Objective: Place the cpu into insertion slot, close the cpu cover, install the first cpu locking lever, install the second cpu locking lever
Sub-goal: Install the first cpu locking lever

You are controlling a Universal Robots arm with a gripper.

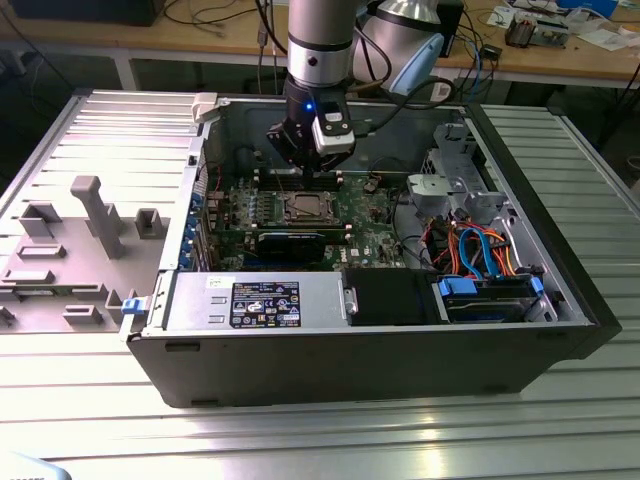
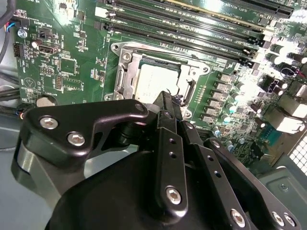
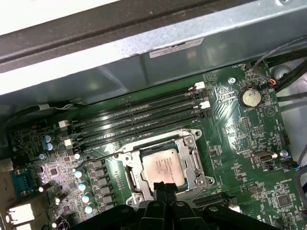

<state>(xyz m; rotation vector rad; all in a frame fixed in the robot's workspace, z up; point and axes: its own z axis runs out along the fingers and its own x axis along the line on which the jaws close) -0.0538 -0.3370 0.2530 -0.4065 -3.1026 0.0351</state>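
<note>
One cpu (image 3: pixel 163 166) sits seated in the insertion slot (image 3: pixel 189 139), cpu cover (image 3: pixel 196 160) down around it. Tool (image 3: pixel 163 187) clenched, empty, at cpu's 6 o'clock edge. Judged: lever stage; next needs precise hooking.

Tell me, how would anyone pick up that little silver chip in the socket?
The cpu lies flat in the insertion slot, the cpu cover framing its edges. Probably best taken from straight above, pinching two opposite edges of its raised square top; the surrounding metal leaves no way in from the sides.
</note>
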